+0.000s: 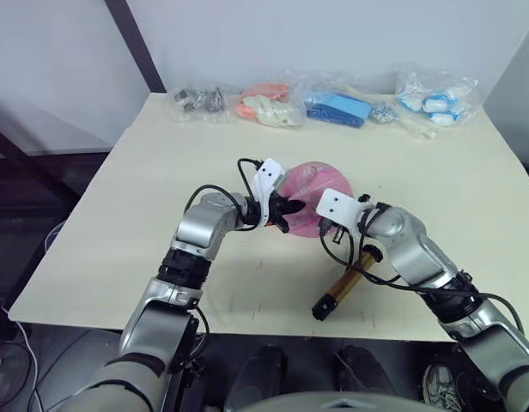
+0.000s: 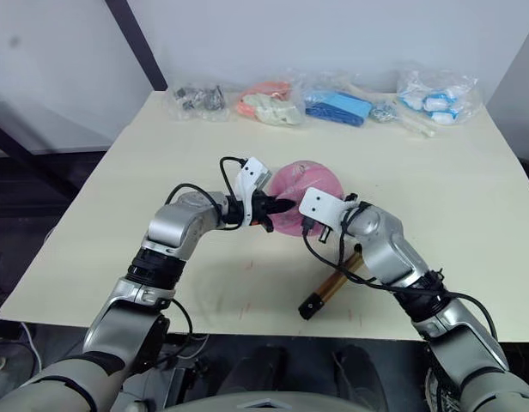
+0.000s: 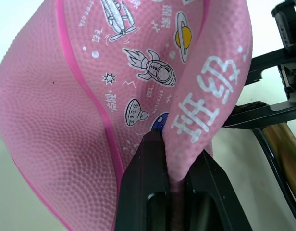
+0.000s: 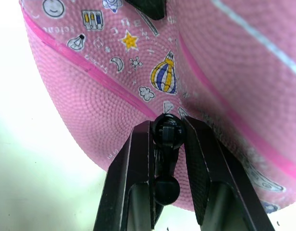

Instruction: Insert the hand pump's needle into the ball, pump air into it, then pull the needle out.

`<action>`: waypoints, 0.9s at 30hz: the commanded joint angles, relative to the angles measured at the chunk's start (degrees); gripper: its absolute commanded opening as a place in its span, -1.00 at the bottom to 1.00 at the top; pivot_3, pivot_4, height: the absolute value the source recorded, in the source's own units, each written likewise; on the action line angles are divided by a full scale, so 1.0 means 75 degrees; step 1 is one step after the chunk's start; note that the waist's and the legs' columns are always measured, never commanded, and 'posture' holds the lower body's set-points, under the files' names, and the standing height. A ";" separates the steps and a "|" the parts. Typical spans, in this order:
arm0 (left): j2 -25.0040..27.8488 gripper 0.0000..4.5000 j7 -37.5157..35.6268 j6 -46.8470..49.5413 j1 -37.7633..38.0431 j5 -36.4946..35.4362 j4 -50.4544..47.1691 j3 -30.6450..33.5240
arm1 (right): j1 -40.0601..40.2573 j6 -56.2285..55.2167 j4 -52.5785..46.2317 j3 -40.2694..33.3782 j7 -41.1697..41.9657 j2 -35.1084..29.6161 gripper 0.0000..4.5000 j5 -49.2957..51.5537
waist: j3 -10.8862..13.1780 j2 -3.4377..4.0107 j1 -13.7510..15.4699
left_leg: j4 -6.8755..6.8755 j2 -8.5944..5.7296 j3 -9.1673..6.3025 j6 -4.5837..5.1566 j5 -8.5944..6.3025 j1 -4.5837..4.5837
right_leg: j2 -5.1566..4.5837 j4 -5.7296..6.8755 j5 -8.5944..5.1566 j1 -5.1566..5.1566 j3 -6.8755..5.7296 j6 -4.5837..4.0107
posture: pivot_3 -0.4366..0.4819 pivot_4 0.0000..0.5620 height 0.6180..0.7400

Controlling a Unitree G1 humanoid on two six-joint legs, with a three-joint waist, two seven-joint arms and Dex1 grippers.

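Ball [image 1: 309,190] at table [image 1: 118,223] centre is being pinched by the left gripper [image 3: 174,163] (on a saggy fold) while the needle fitting [image 4: 166,132], clamped in the right gripper [image 4: 168,144], is being pressed against its near side.

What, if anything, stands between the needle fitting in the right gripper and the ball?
Nothing visible does. The right gripper holds the needle fitting right against the ball, while the left gripper pinches a fold of it.
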 commanded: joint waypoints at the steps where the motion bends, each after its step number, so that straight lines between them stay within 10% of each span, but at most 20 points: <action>1: 0.0133 -1.00 0.0093 -0.0028 -0.0040 0.0082 0.0238 0.0208 | 0.0336 0.0460 0.0146 -0.0505 -0.0226 -0.0384 -0.84 -0.0113 | 0.0026 -0.0005 0.0023 | -0.0001 0.0000 -0.0004 -0.0002 0.0001 -0.0003 | 0.0000 0.0000 -0.0001 0.0000 -0.0004 -0.0001 | -0.05 -0.47 0.94; 27: 0.0233 -1.00 0.0277 0.0069 -0.0168 -0.0090 0.0192 0.0413 | 0.1338 0.0455 -0.1364 -0.2463 -0.1004 0.0298 -0.84 0.2234 | 0.0127 -0.0027 0.0058 | 0.0037 -0.0136 -0.0079 0.0008 0.0032 -0.0161 | -0.0104 -0.0001 0.0031 -0.0090 -0.0060 -0.0058 | -0.05 -0.47 0.94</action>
